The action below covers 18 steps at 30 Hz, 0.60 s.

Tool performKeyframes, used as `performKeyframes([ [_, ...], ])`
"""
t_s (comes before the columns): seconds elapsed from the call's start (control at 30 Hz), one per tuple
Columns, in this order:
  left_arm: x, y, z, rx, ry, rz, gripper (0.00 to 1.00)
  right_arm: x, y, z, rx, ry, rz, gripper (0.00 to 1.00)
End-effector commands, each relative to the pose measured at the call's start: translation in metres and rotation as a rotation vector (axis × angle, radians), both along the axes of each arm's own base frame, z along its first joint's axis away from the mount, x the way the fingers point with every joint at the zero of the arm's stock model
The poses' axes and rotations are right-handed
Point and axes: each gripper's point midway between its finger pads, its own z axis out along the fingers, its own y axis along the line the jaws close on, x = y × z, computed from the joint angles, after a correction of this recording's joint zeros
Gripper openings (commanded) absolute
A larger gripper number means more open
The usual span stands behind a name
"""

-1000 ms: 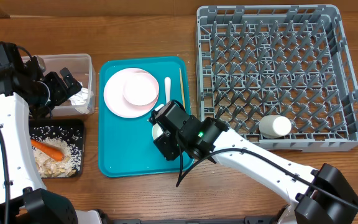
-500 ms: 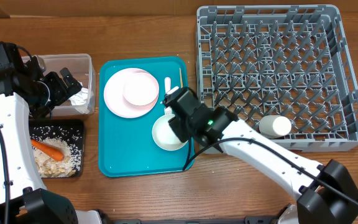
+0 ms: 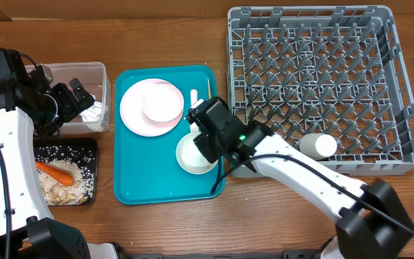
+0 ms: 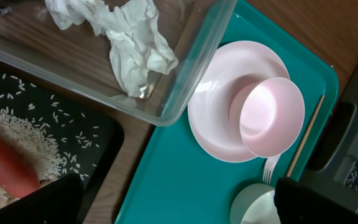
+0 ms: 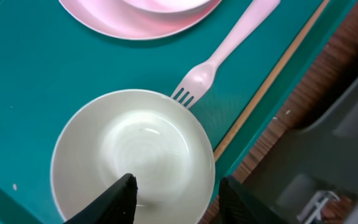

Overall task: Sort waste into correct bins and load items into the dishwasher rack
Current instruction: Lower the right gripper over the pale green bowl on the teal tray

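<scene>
- The shallow black rectangular tray [image 3: 94, 144] nearest you holds the orange carrot [image 3: 56, 171] and white rice grains [image 3: 81, 183], so that waste looks sorted.
- Your right claw [image 5: 178, 190] hangs part open and empty over the white round bowl [image 5: 135, 149] on the flat teal serving tray [image 3: 146, 169].
- One white cup [image 3: 317, 147] lies in the large grey pegged plastic rack [image 3: 307, 10].
- The pale pink round plate [image 3: 131, 115], small pale pink bowl [image 3: 162, 103], pale pink plastic fork [image 5: 222, 56] and thin tan chopstick [image 5: 272, 81] are not yet loaded.
- Your left claw [image 4: 179, 199] is open and empty beside the clear rectangular plastic tub [image 4: 185, 81] of crumpled white tissues [image 4: 135, 43].

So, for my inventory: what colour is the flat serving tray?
Teal; the tray shows best overhead.
</scene>
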Motion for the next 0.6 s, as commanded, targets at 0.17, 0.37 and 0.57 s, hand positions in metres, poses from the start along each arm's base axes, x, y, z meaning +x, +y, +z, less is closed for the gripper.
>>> performKeyframes([
  [0.17, 0.000, 0.000, 0.013, 0.007, -0.036, 0.007, 1.00, 0.012, 0.006, -0.023, -0.036, 0.007, -0.003, 0.47],
  [0.37, 0.000, 0.000, 0.013, 0.007, -0.036, 0.007, 1.00, 0.019, 0.008, -0.020, -0.027, -0.026, -0.012, 0.47],
  [0.57, 0.000, 0.000, 0.013, 0.007, -0.036, 0.007, 1.00, 0.017, 0.004, -0.026, -0.042, -0.023, -0.017, 0.47],
])
